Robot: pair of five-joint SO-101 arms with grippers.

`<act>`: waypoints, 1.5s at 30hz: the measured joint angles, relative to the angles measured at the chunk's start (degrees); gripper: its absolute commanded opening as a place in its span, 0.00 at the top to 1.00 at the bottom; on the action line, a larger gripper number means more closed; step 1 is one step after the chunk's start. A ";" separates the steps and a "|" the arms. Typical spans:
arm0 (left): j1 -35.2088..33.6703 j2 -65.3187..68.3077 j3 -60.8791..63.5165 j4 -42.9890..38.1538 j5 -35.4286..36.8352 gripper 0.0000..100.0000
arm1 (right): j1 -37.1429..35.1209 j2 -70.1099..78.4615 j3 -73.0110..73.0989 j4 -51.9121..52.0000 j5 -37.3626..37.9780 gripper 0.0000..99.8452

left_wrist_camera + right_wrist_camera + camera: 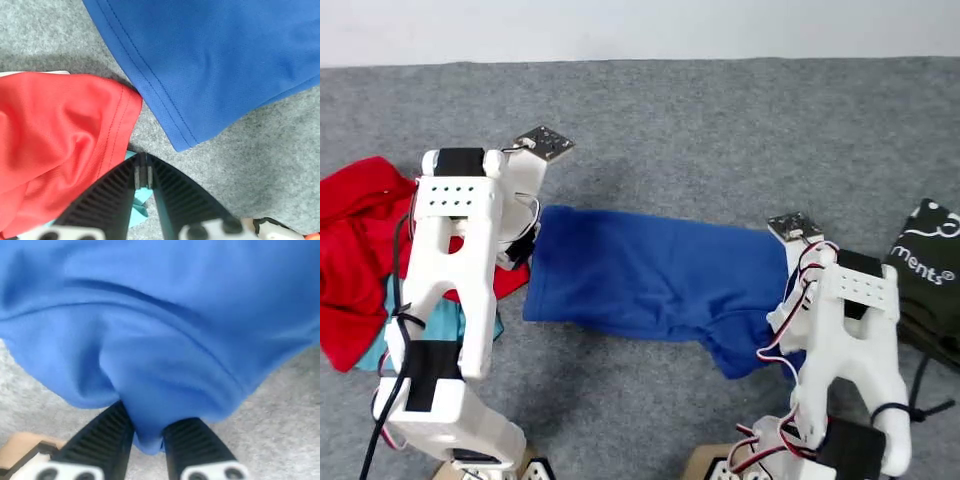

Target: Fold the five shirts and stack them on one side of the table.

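Note:
A blue shirt [650, 272] lies spread across the middle of the grey table. My right gripper [147, 432] is shut on the blue shirt [160, 340] at its right end, a fold of cloth pinched between the black fingers. My left gripper [143, 170] is shut with nothing in it, hovering just off the corner of the blue shirt [210, 65] beside a red shirt [55, 140]. The red shirt [355, 250] is crumpled at the left, with a teal shirt [440, 325] under it.
A folded black shirt [930, 280] with white print sits at the right edge. The grey table [700, 130] stretches bare behind the blue shirt. Both white arms stand at the near side, left [450, 280] and right [845, 340].

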 measured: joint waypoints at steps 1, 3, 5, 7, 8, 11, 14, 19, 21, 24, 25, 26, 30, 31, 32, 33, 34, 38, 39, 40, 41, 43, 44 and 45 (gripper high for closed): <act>0.00 0.00 0.00 0.00 0.00 0.99 | -0.44 0.00 -0.88 -0.53 0.00 0.99; 0.00 0.00 0.00 0.00 0.00 0.99 | -1.67 0.00 -3.25 -1.67 -1.41 0.99; 0.00 0.00 0.00 0.00 0.00 0.99 | -3.16 0.00 -5.27 -2.81 -3.34 0.99; 0.00 0.00 0.00 0.00 0.00 0.99 | -4.75 1.05 -7.65 -3.34 -4.75 0.99; 0.00 0.00 0.00 0.00 0.00 0.99 | -5.63 2.20 -8.88 -3.43 -5.27 0.99; 0.00 0.00 0.09 0.00 0.00 0.99 | -7.03 8.09 -13.54 -3.60 -7.03 0.98; 0.00 0.00 0.09 0.00 0.00 0.99 | -6.68 15.56 -18.99 -3.16 -8.09 0.92; 0.00 0.00 0.09 0.00 0.00 0.99 | -6.86 26.29 -29.54 1.23 -8.44 0.79; 0.00 0.00 0.09 0.00 0.00 0.99 | -6.95 29.27 -33.85 3.52 -8.44 0.79; 0.00 0.00 0.09 0.00 0.00 0.99 | -7.65 32.62 -40.62 6.33 -8.44 0.79; 0.00 0.00 0.09 0.00 0.00 0.99 | -7.65 33.49 -42.81 7.12 -8.44 0.79; 0.00 0.00 0.09 0.00 0.00 0.99 | -7.65 34.46 -45.27 8.00 -8.44 0.79; 0.00 0.09 0.09 0.00 0.00 0.99 | -8.53 37.54 -53.71 10.99 -8.44 0.79; 0.00 0.44 0.09 0.00 0.00 0.99 | -9.23 38.51 -55.38 12.04 -8.44 0.79; 0.00 0.97 0.09 0.00 0.00 0.99 | -10.02 39.56 -56.88 12.66 -8.44 0.79; 0.00 1.49 0.09 0.00 0.00 1.00 | -10.73 40.44 -58.11 13.10 -8.44 0.79; 0.00 1.85 0.09 0.00 0.00 1.00 | -11.43 41.23 -59.08 13.89 -8.44 0.79; 0.00 2.11 0.09 0.00 0.00 1.00 | -13.98 42.02 -61.19 14.15 -8.44 0.79; 0.00 2.11 0.09 0.00 0.00 1.00 | -14.51 42.02 -61.54 14.42 -8.44 0.80; 0.00 2.11 0.09 0.00 0.00 1.00 | -14.68 42.11 -62.07 15.47 -8.44 0.82; 0.00 2.11 0.09 0.00 0.00 1.00 | -14.68 42.11 -62.86 17.05 -8.44 0.83; 0.00 1.67 0.09 0.00 0.00 1.00 | -14.24 42.11 -64.88 20.92 -8.44 0.86; 0.00 1.23 0.09 0.00 0.00 1.00 | -14.07 42.11 -65.93 23.12 -8.44 0.87; 0.00 0.70 0.09 0.00 0.00 1.00 | -13.98 42.11 -67.08 25.14 -8.44 0.88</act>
